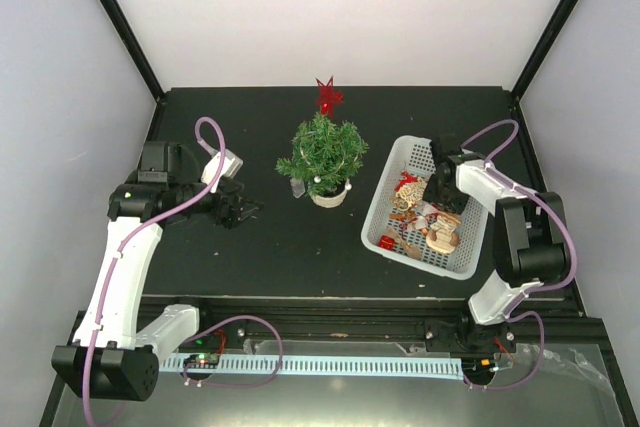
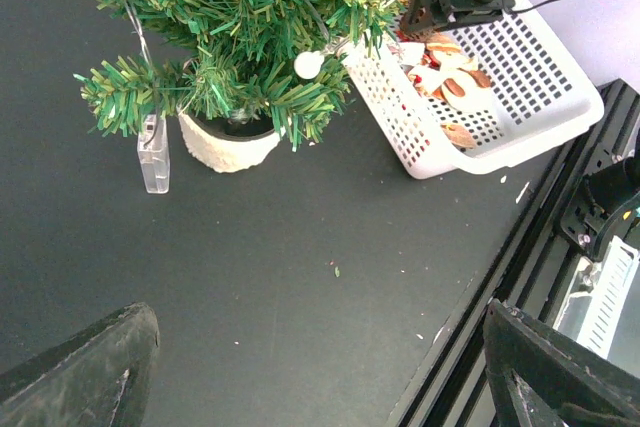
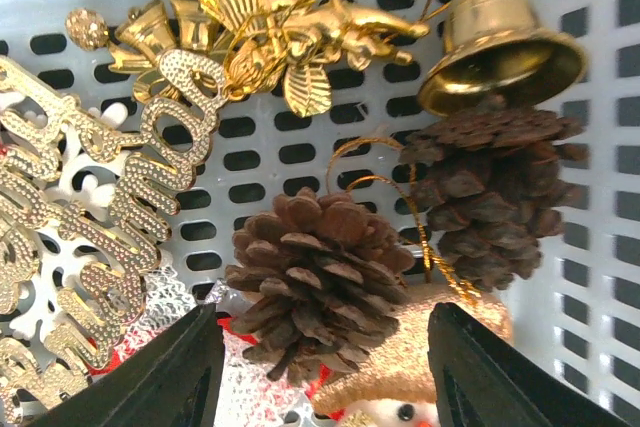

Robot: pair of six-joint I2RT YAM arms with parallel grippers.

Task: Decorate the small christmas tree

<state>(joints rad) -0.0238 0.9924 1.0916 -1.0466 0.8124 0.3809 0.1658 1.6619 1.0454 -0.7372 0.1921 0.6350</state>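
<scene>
The small christmas tree [image 1: 322,150] stands at mid-table in a cream pot [image 1: 329,195], with a red star [image 1: 328,95] on top and a white ball [image 2: 308,64] on a branch. My left gripper [image 1: 240,211] hangs open over bare table left of it, nothing between its fingers [image 2: 90,372]. Down inside the white basket [image 1: 382,205], my right gripper [image 3: 325,372] is open, its fingers [image 3: 170,377] on either side of a brown pine cone [image 3: 318,287] without closing on it. A second pine cone [image 3: 495,187] and a gold bell [image 3: 500,42] lie beside it.
The basket also holds gold glitter lettering [image 3: 90,247], a gold leaf-and-bell ornament [image 3: 260,32] and a snowman figure [image 3: 420,367]. A clear plastic tag [image 2: 153,154] hangs off the tree's light wire. The table's front rail [image 1: 330,302] runs under the arm bases.
</scene>
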